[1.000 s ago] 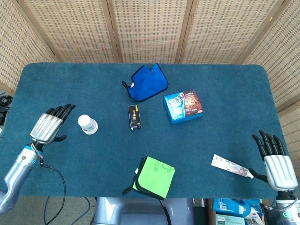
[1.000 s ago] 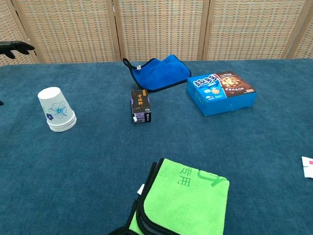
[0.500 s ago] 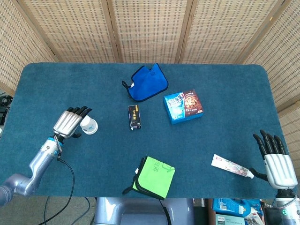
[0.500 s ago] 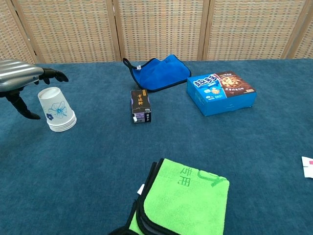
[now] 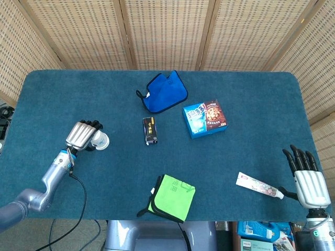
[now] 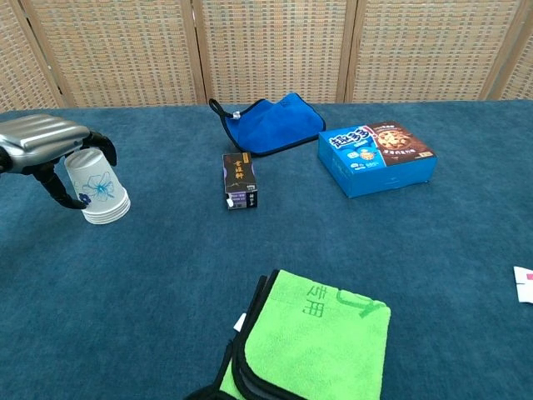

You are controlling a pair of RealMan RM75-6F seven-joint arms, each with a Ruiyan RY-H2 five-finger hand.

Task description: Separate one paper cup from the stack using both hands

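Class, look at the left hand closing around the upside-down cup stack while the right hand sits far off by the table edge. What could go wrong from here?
1. The left hand curls around the side of the cup stack; squeezing hard could crush the thin paper.
2. Lifting may bring up the whole stack, since the right hand is far away and cannot hold the lower cups.
3. A sideways nudge could tip the stack.

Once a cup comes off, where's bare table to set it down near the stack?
Open cloth lies in front of the cup stack, between it and the green towel, and behind it toward the screen. The left hand curls around the stack's side. The middle is busier: small dark box, blue cloth, snack box.
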